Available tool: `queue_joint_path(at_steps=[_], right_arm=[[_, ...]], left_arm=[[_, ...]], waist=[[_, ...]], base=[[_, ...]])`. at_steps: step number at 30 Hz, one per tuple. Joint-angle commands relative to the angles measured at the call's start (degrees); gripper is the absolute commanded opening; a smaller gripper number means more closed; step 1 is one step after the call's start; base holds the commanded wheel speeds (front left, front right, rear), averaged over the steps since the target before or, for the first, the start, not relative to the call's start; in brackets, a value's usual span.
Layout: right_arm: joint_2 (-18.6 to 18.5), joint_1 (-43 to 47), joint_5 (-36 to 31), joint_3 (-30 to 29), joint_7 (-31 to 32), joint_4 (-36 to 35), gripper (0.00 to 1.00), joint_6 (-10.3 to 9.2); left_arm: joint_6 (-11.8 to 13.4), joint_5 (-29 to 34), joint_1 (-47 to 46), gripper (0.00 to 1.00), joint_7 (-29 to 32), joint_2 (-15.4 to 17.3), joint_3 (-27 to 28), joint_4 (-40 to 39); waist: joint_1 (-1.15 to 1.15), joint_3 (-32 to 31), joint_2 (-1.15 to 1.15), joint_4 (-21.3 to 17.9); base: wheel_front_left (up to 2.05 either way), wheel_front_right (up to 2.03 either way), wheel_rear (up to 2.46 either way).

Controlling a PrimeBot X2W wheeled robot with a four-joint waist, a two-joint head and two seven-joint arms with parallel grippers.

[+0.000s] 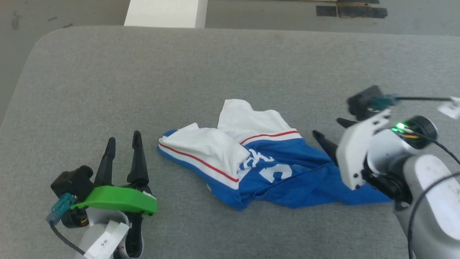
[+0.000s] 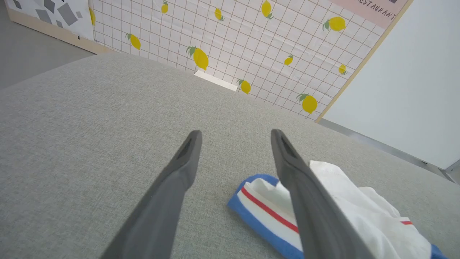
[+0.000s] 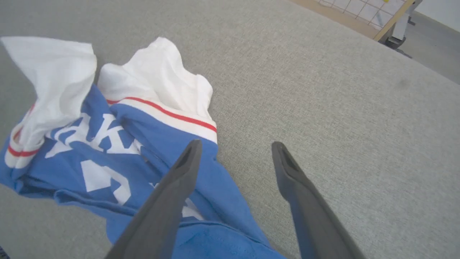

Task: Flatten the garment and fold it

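Observation:
The garment (image 1: 266,169) lies crumpled in the middle of the grey padded table (image 1: 230,72): royal-blue body with white lettering, white sleeves bunched on top, red-striped trim. My left gripper (image 1: 122,140) stands open just left of the garment's striped edge (image 2: 266,212), touching nothing. At the garment's right end my right gripper (image 1: 332,131) is open, one finger over the blue cloth (image 3: 118,158), nothing held between the fingers (image 3: 179,180).
The table's rounded far-left corner (image 1: 46,39) drops to grey floor. A white block (image 1: 163,12) stands beyond the far edge. A lemon-patterned wall panel (image 2: 233,43) and a white board (image 2: 413,79) lie past the table in the left wrist view.

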Motion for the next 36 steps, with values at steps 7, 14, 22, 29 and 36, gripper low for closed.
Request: queue_joint_path(at_steps=[7, 14, 22, 29, 36], right_arm=[[-2.12, -10.28, 1.66, 11.51, 5.20, 7.71, 1.00, -0.08], [-3.17, -15.33, 3.96, 21.86, 7.87, 14.35, 1.00, -0.08], [-3.88, -17.83, 8.69, 26.01, 4.21, 17.67, 0.00, -0.08], [-3.50, -17.35, 9.01, 16.11, -3.54, 17.66, 0.00, -0.08], [-4.42, -7.66, 6.64, 0.74, -6.28, 14.59, 0.00, -0.08]], left_arm=[[-0.33, -0.29, -2.34, 1.00, -0.83, -0.54, -0.78, 0.08], [-0.69, -0.53, -3.38, 1.00, -1.40, -0.96, -1.25, 1.04], [-1.08, -0.72, -3.92, 1.00, -1.84, -0.63, -1.32, 2.60], [-0.83, -0.79, -3.23, 1.00, -1.65, -0.02, -1.25, 2.90], [-0.18, -1.11, -1.10, 1.00, -0.99, 0.65, -0.97, 2.13]], waist=[[0.00, 4.85, 0.00, 3.63], [0.00, 7.17, 0.00, 4.53], [0.00, 6.36, 0.00, 3.29], [0.00, 3.28, 0.00, 1.46], [0.00, -0.46, 0.00, -0.74]], base=[[0.00, 0.00, 0.00], [0.00, 0.00, 0.00], [0.00, 0.00, 0.00], [0.00, 0.00, 0.00], [0.00, 0.00, 0.00]])
